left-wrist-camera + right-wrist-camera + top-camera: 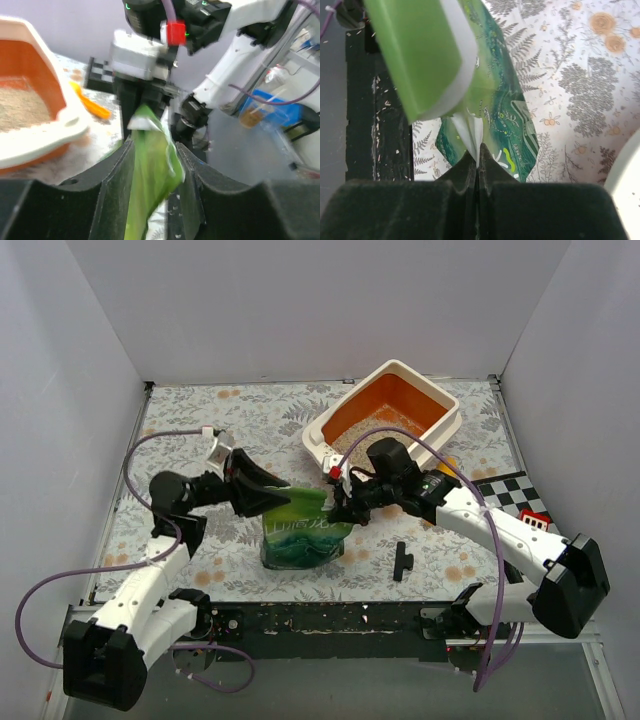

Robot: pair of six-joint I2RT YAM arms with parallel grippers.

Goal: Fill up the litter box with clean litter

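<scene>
Beyond right pincer (336,507) pinching green bag (300,535), litter box (316,440), clean litter (385,420) inside

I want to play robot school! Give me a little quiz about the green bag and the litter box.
1. True or false: the litter box has some litter in it.
2. Pick one. The right gripper has its jaws closed on: A) the green bag, B) the box's rim, C) nothing.
3. One word: what colour is the inside of the litter box?

Key: 1 true. 2 A. 3 orange.
</scene>
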